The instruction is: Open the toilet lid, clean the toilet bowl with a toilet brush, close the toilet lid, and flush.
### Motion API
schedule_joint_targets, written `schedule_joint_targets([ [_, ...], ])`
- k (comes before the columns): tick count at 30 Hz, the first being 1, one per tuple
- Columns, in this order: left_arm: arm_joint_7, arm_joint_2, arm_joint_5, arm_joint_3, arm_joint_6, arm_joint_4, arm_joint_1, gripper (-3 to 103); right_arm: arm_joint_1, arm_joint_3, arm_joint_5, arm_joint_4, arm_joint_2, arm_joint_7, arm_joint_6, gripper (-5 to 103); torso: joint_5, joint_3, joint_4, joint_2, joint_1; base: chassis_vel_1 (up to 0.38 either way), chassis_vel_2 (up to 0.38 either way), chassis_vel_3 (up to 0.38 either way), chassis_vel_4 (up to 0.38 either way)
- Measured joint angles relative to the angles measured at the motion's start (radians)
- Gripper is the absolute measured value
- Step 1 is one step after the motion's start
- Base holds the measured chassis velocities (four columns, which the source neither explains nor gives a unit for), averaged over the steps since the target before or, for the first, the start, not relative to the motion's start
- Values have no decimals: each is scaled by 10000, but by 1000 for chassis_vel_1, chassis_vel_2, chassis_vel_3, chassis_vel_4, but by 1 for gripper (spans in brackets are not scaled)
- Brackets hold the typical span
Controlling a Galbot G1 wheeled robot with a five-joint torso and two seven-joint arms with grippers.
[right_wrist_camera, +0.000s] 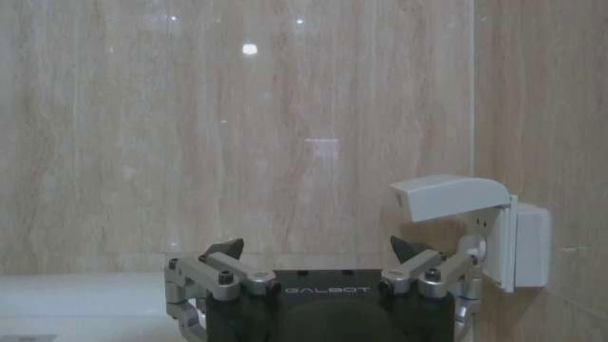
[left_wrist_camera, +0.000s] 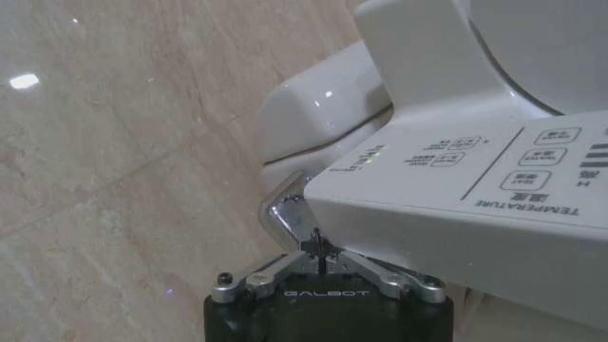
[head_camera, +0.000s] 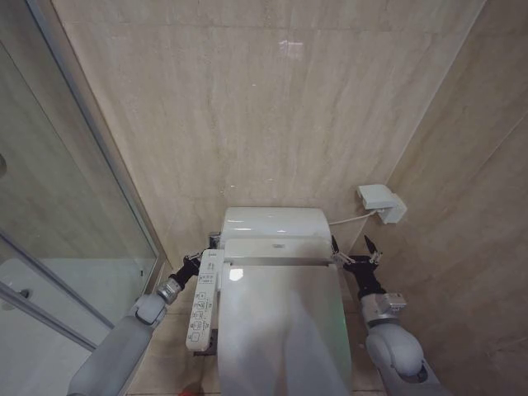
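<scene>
With the toilet lid [head_camera: 285, 326] down over the toilet bowl [left_wrist_camera: 314, 114], the left gripper [left_wrist_camera: 321, 251] — fingers pinched together — sits at the chrome flush lever [left_wrist_camera: 283, 214] beside the button panel [head_camera: 204, 301], behind which the white tank [head_camera: 275, 223] stands against the tiled wall. The right gripper [head_camera: 356, 252] hovers idle on the toilet's far side, near the wall socket box [head_camera: 381, 202], fingers spread wide. Flushing looks to be the step in hand — best done with a steady push on the lever's end, well apart from the panel's buttons.
</scene>
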Motion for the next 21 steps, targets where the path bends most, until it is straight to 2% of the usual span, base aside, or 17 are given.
schedule_joint_targets([
  [6, -140, -32, -27, -290, 15, -75, 296, 0, 0, 0, 0, 0, 0, 0, 0, 100, 3, -2, -2, 2, -1, 0, 0, 0, 0],
  [11, -502, -119, -51, -837, 166, -108, 909, 0, 0, 0, 0, 1, 0, 0, 0, 100, 0, -1, 7, 1, -1, 0, 0, 0, 0],
  [14, -1516, -252, -125, -1381, 488, -464, 1300, 0, 0, 0, 0, 0, 0, 0, 0, 100, 0, -1, 5, 1, -1, 0, 0, 0, 0],
  [15, -1516, -252, -125, -1381, 488, -464, 1300, 0, 0, 0, 0, 0, 0, 0, 0, 100, 0, -1, 5, 1, -1, 0, 0, 0, 0],
  [16, -1964, -297, -277, -1510, 635, -699, 1407, 0, 0, 0, 0, 0, 0, 0, 0, 100, 1, 0, 5, 1, -1, 0, 0, 0, 0],
  [17, -1964, -297, -277, -1510, 635, -699, 1407, 0, 0, 0, 0, 0, 0, 0, 0, 100, 1, 0, 5, 1, -1, 0, 0, 0, 0],
  [20, -3002, -445, -983, -2019, 1108, -1732, 1833, -1, 0, 0, 0, 0, 0, 0, 0, 100, 0, 0, 1, 1, -1, 0, 0, 0, 0],
  [21, -3161, -470, -1178, -2183, 1303, -2121, 2003, -1, 0, 0, 0, 0, -1, 0, 0, 100, 1, 0, 2, 1, -1, 0, 0, 0, 0],
])
